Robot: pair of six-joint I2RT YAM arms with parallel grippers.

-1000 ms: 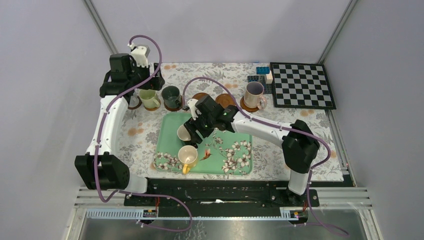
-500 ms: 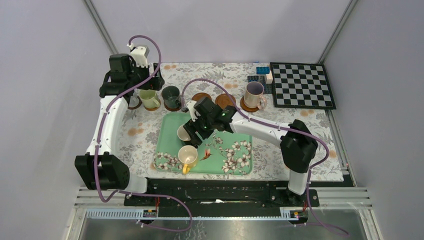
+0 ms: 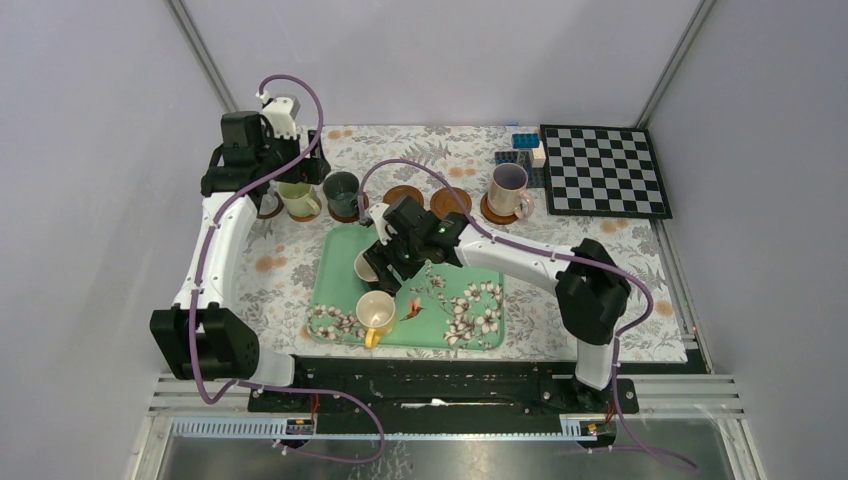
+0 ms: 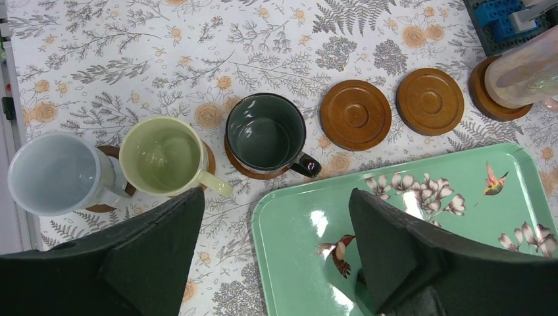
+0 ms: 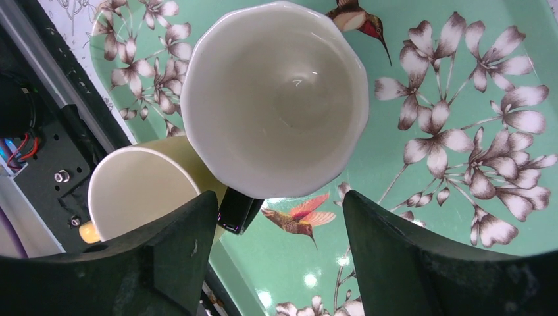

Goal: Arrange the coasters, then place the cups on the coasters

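My right gripper (image 5: 276, 197) stands open just above the cream cup (image 5: 275, 99) on the green floral tray (image 5: 460, 217). The cup's dark handle (image 5: 240, 210) lies beside the left finger, and nothing is gripped. A yellow cup (image 5: 141, 191) sits next to it. My left gripper (image 4: 276, 197) hangs open and empty over the cups at the back left. Below it, the pale blue cup (image 4: 59, 172), the olive green cup (image 4: 161, 155) and the dark green cup (image 4: 265, 133) stand on coasters. Two coasters (image 4: 355, 114) (image 4: 430, 101) are bare. The pinkish cup (image 3: 508, 190) stands on its coaster.
A checkerboard (image 3: 604, 170) lies at the back right, with blue blocks (image 3: 524, 142) beside it. The right arm (image 3: 520, 258) stretches across the tray (image 3: 480, 335) from the right. The flowered tablecloth (image 3: 275, 265) covers the table.
The right gripper has edged left over the cream cup. The left gripper has shifted slightly and now hides more of the olive green cup in the top view.
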